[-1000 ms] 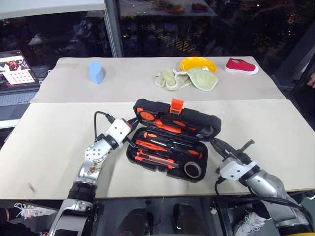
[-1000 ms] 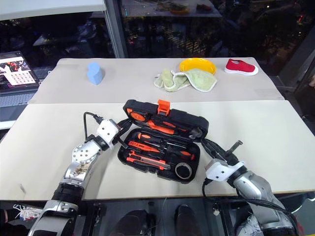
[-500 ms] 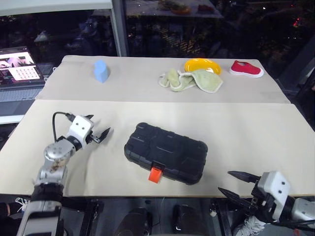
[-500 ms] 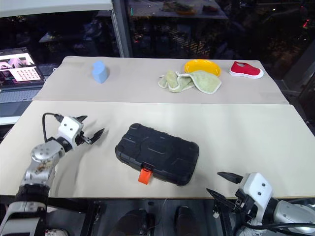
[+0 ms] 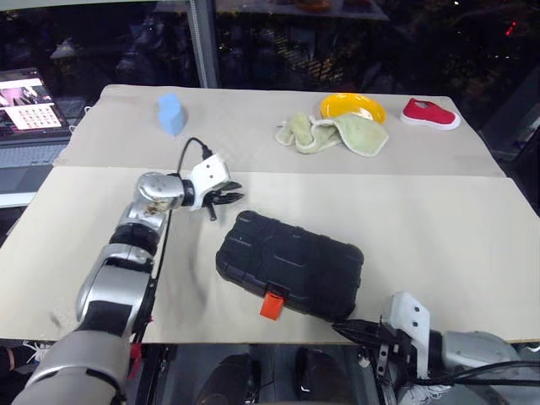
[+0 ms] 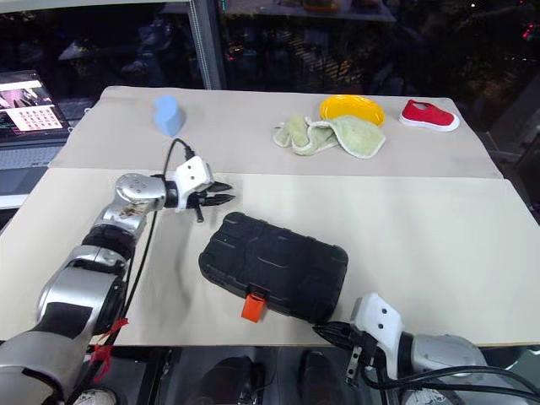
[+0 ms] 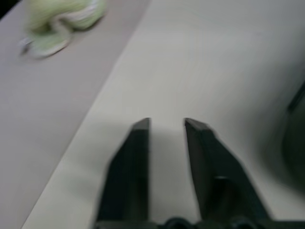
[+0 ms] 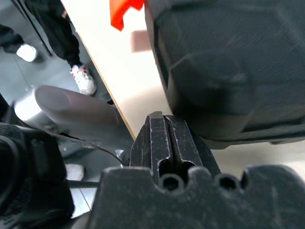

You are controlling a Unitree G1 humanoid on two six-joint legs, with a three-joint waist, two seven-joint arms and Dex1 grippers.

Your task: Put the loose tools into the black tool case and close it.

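Note:
The black tool case (image 5: 291, 261) lies closed on the near table, ribbed shell up, its orange latch (image 5: 271, 304) at the front edge. The loose tools are out of view. My left gripper (image 5: 229, 197) hovers just beyond the case's far left corner. Its fingers (image 7: 140, 143) are drawn close together with a thin gap and nothing between them. My right gripper (image 6: 325, 331) is shut and empty at the table's front edge, its tips just short of the case's near right corner (image 8: 228, 62).
On the far table sit a blue block (image 5: 171, 114), green cloths (image 5: 337, 133), a yellow plate (image 5: 352, 106) and a red shoe (image 5: 430, 114). A laptop (image 5: 25, 101) stands at the far left. A seam (image 5: 422, 175) divides the two tabletops.
The case's lid has come down and the case now lies closed. My left gripper swung in from the left to the case's far corner and narrowed. My right gripper shut near the front corner.

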